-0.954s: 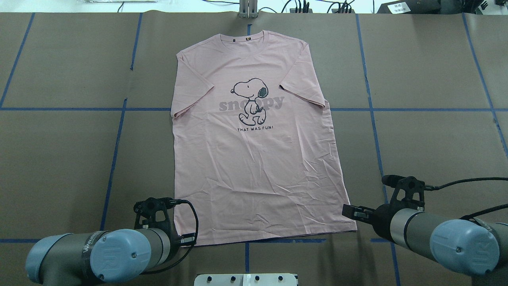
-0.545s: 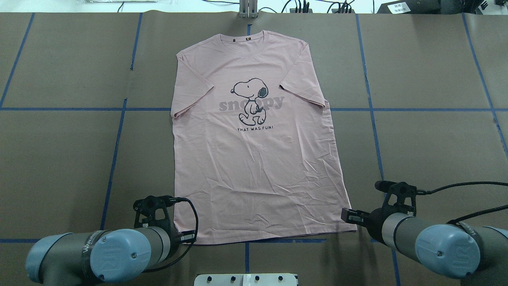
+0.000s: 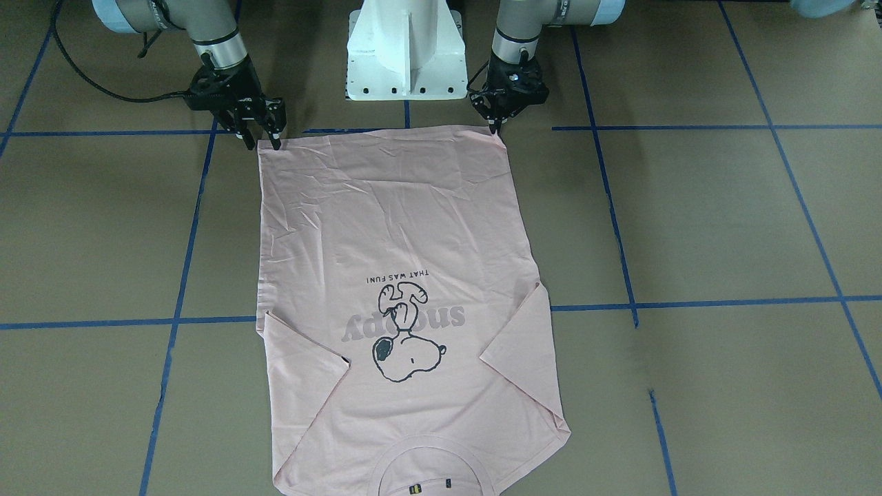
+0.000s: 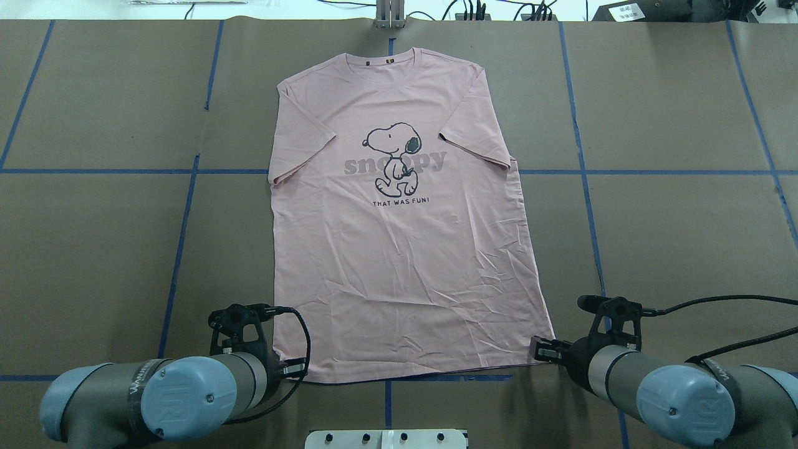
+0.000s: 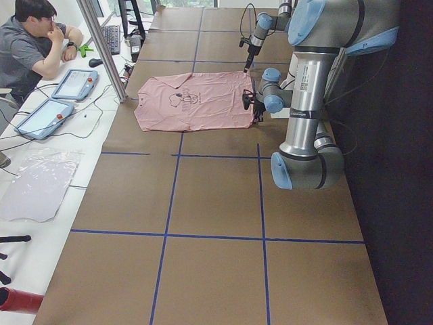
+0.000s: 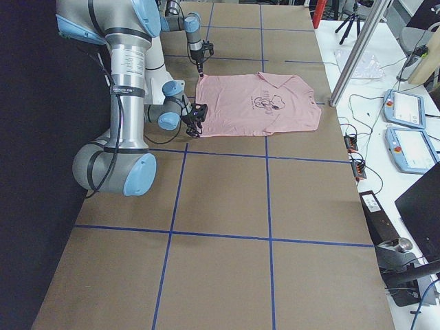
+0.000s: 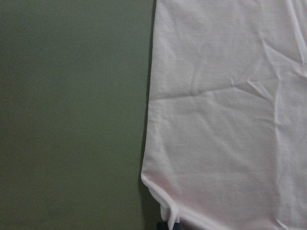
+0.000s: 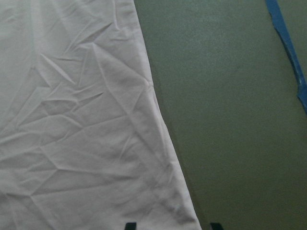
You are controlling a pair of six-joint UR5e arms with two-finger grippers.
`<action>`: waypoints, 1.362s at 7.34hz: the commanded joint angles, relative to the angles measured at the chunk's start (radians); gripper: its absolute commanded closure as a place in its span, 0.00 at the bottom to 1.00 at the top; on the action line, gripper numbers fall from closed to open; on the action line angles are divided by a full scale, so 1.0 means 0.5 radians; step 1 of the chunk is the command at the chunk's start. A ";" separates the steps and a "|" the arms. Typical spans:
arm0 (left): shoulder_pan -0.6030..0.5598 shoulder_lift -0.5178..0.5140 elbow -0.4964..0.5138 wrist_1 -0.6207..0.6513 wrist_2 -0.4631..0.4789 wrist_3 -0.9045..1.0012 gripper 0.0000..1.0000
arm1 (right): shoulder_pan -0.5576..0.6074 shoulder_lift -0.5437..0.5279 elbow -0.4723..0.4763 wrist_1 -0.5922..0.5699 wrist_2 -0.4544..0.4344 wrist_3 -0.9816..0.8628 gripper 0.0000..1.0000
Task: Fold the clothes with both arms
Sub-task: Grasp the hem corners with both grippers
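The pale pink T-shirt (image 4: pixel 399 249) lies flat and face up on the brown table, collar at the far side, hem toward me. It also shows in the front view (image 3: pixel 393 220). My left gripper (image 3: pixel 496 129) is at the hem's near left corner with its jaws together. The left wrist view shows that corner (image 7: pixel 163 206) puckered at the fingertips. My right gripper (image 3: pixel 260 141) is open at the hem's near right corner. In the right wrist view its fingertips (image 8: pixel 129 225) straddle the cloth's corner (image 8: pixel 189 218).
The white pedestal base (image 3: pixel 406 55) stands between the arms, just behind the hem. Blue tape lines (image 4: pixel 181 249) cross the brown table cover. A metal post (image 4: pixel 389 15) stands at the far edge. An operator (image 5: pixel 34 40) sits by tablets beyond that edge.
My right arm has moved back toward the robot and left, bringing its gripper down to the hem's right corner. The left arm has hardly moved. The shirt lies as before.
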 commanded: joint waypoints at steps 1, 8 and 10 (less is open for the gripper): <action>-0.006 0.000 0.000 0.002 0.000 0.002 1.00 | -0.032 -0.003 -0.004 -0.001 -0.006 0.004 0.42; -0.015 -0.003 0.000 0.002 0.000 0.023 1.00 | -0.051 0.000 -0.023 -0.047 -0.006 0.026 0.64; -0.015 -0.003 -0.003 0.002 0.000 0.023 1.00 | -0.051 0.000 -0.017 -0.047 -0.006 0.072 1.00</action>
